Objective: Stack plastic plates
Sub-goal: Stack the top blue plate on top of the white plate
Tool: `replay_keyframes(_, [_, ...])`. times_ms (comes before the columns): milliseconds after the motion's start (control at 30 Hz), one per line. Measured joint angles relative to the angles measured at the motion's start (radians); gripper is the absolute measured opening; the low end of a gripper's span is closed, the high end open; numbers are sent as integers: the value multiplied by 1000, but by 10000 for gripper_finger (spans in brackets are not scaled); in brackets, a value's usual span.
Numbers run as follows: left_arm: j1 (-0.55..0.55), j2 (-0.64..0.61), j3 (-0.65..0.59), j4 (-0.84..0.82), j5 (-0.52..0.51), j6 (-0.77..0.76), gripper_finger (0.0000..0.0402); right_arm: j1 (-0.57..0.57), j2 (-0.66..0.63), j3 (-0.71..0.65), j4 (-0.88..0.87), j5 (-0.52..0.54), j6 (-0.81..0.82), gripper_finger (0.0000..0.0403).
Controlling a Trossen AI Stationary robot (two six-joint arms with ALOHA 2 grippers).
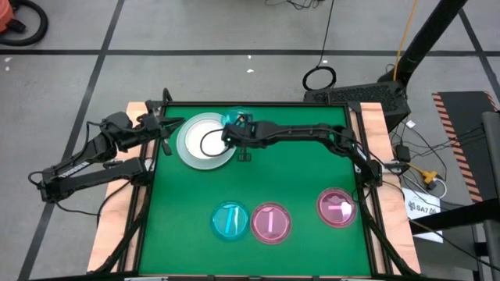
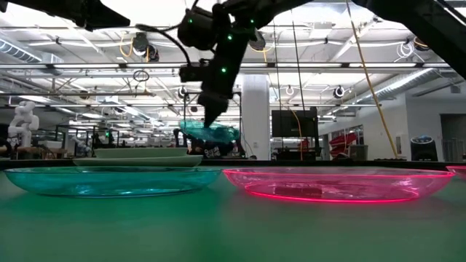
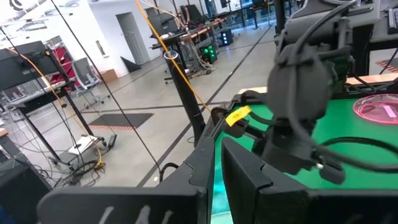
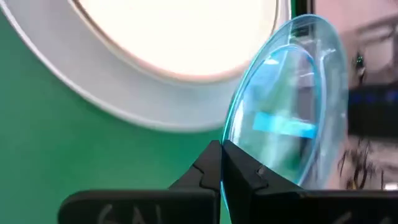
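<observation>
A small cyan plate (image 4: 292, 99) hangs tilted above the green worktop (image 1: 297, 179), just beside the stack of large pale plates (image 1: 205, 140), pinched by its rim in the right gripper (image 4: 222, 163). The left gripper (image 1: 166, 125), fingers nearly closed and empty, waits at the worktop's left edge.

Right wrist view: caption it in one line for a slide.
Right gripper shut on the rim of a translucent cyan plate, lifted beside the stack of larger pale plates.
</observation>
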Motion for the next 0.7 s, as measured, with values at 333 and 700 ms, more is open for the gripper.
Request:
replay_keyframes(333, [0,0,0,8,0,0,37,30,0,0,218,-65,-79,0])
replay_keyframes(700, [0,0,0,26,0,0,37,30,0,1,331,-135,-97,0])
